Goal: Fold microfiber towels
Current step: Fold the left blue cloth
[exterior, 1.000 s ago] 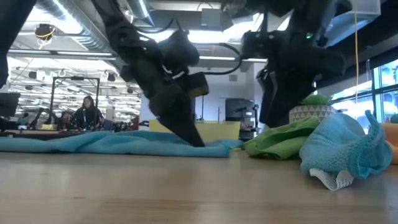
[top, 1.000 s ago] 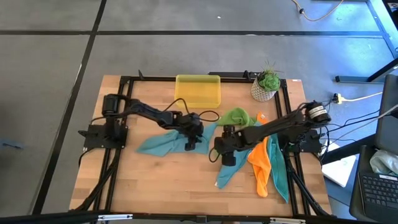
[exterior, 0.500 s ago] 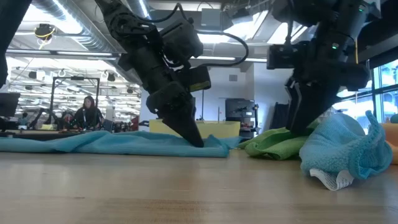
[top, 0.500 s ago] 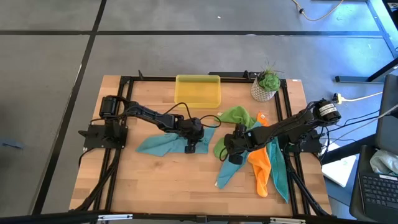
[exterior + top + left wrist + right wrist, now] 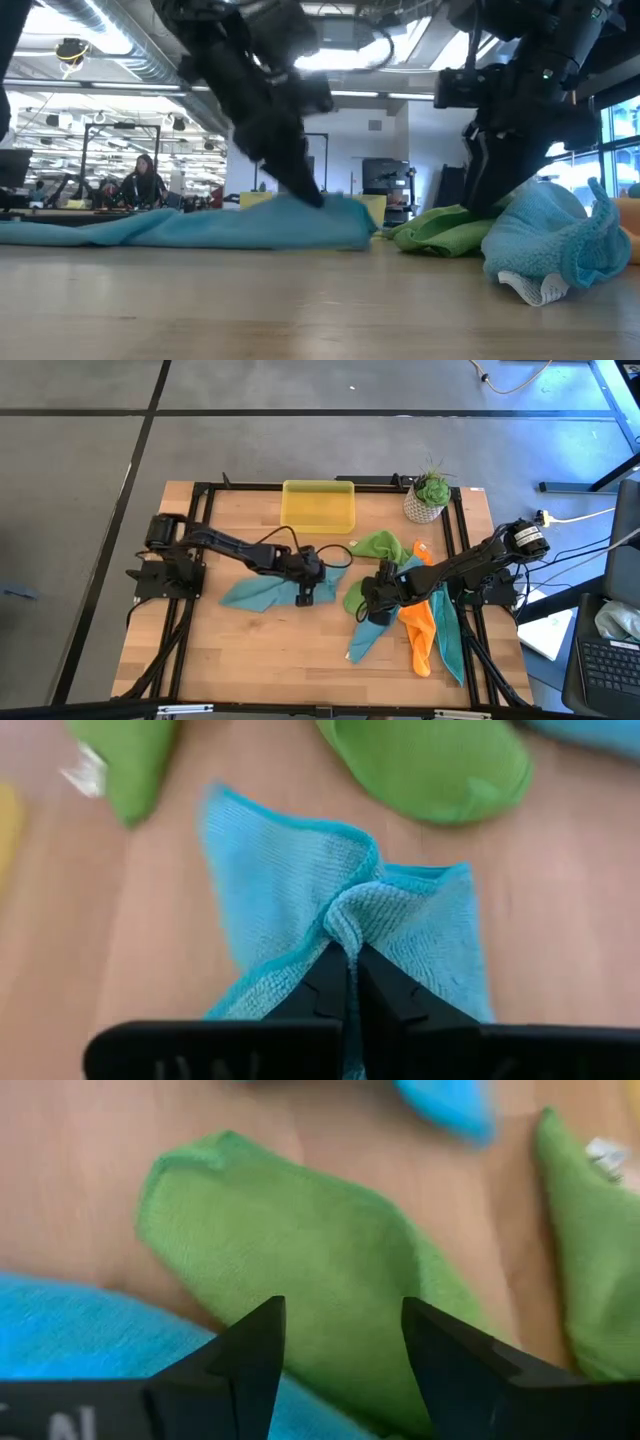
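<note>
Wooden table (image 5: 300,640): left claw (image 5: 347,965) pinching teal towel (image 5: 290,890) edge.

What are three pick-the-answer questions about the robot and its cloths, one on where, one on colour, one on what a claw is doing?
1. Where is the yellow tray?
A. at the table's far edge
B. under the orange cloth
C. on the floor

2. What colour cloth lies under the right claw?
A. red
B. green
C. white

3. The left claw is:
A. wide open
B. pinching a blue cloth
C. holding the plant

Answers:
1 A, the yellow tray sits by the back rail.
2 B, the right claw hangs open over the green cloth.
3 B, the left claw grips the blue cloth.
</note>
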